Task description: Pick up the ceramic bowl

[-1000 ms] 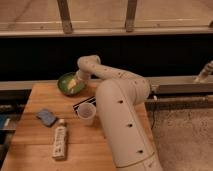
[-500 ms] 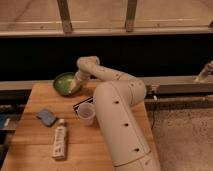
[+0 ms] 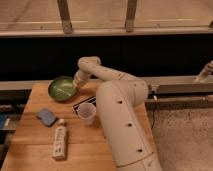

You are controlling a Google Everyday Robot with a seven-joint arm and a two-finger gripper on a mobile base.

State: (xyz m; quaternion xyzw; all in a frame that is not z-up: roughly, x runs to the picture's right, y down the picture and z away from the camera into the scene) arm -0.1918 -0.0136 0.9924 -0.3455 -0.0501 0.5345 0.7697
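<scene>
One arm is doing all the work here, its white bulk arching up from the near right and reaching back over the wooden table (image 3: 35, 145). At the end of it, the gripper (image 3: 76, 86) is sitting right at the right-hand rim of the ceramic bowl (image 3: 62, 88), and it is touching or overlapping that rim as seen from this angle. Whether it is clamped on the bowl or loose beside it, I cannot tell.

That bowl is showing its glossy green inside toward the camera, so it is looking tilted, with the darker rim ringing it. It is sitting at the far edge of the table, whether resting there or lifted I cannot say.

Everything else is lining up relative to the bowl. Nearer the camera and to the right of it, a small translucent plastic cup (image 3: 86, 113) is standing upright, just beside the arm (a dark striped patch is peeking out behind the cup). Nearer than the bowl and slightly left, a blue sponge (image 3: 46, 117) is lying flat. Nearer still, a white bottle (image 3: 59, 142) is lying on its side, well apart from the bowl.
</scene>
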